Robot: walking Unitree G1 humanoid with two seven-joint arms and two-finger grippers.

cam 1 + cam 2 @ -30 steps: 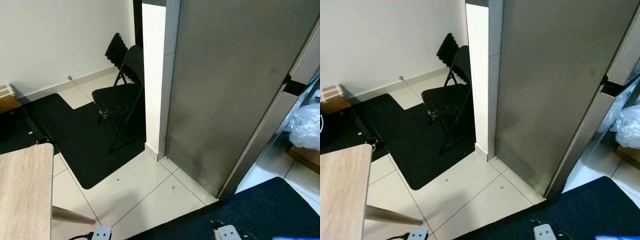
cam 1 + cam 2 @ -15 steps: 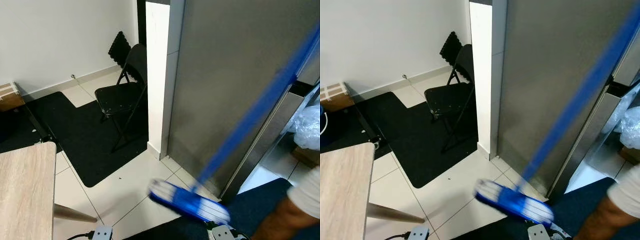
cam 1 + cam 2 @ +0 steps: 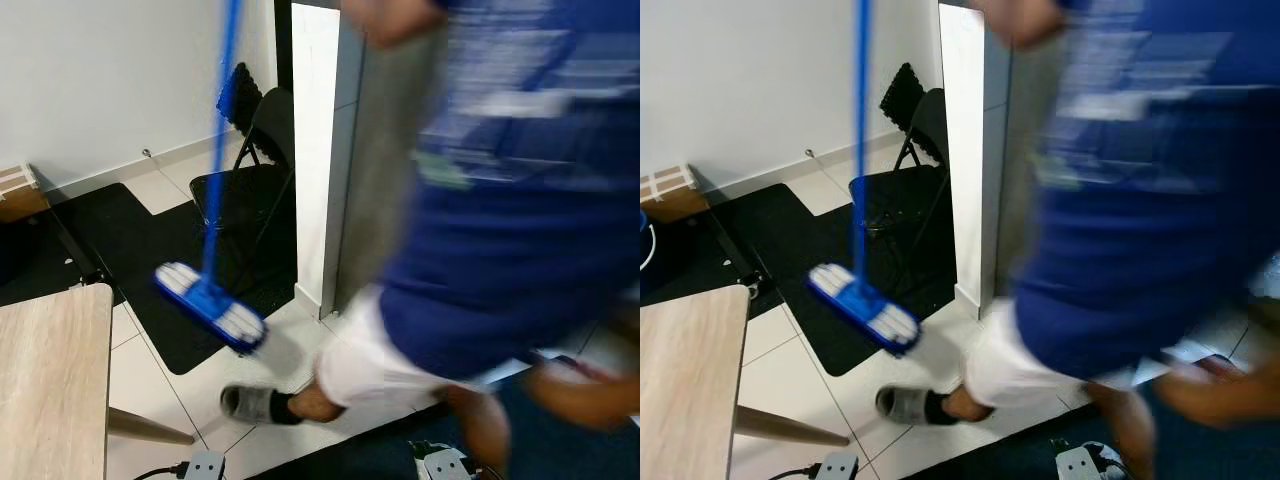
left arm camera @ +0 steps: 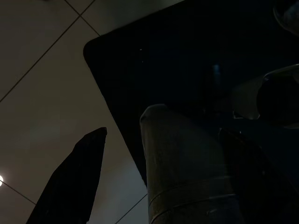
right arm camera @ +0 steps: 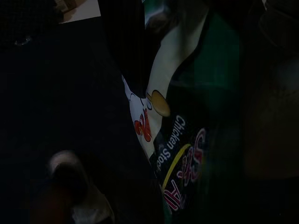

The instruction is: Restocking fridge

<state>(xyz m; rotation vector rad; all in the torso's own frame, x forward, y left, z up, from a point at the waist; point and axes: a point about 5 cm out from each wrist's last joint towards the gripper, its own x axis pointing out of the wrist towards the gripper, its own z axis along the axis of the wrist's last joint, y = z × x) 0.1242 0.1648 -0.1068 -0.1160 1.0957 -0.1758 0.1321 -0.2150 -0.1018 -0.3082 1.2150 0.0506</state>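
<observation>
White floor tiles (image 3: 160,385) and a black mat (image 3: 150,265) lie before a grey fridge (image 3: 385,170), which a blurred person (image 3: 500,210) in a blue shirt mostly hides. That person carries a blue mop (image 3: 208,305) above the mat, near a folding chair (image 3: 245,185). A wooden table (image 3: 50,390) stands at the robot's left. The left gripper (image 4: 161,182) is open and clamps nothing. In the right wrist view, a chicken-stock pack (image 5: 182,135) sits against the right gripper; whether those fingers grip it cannot be told.
</observation>
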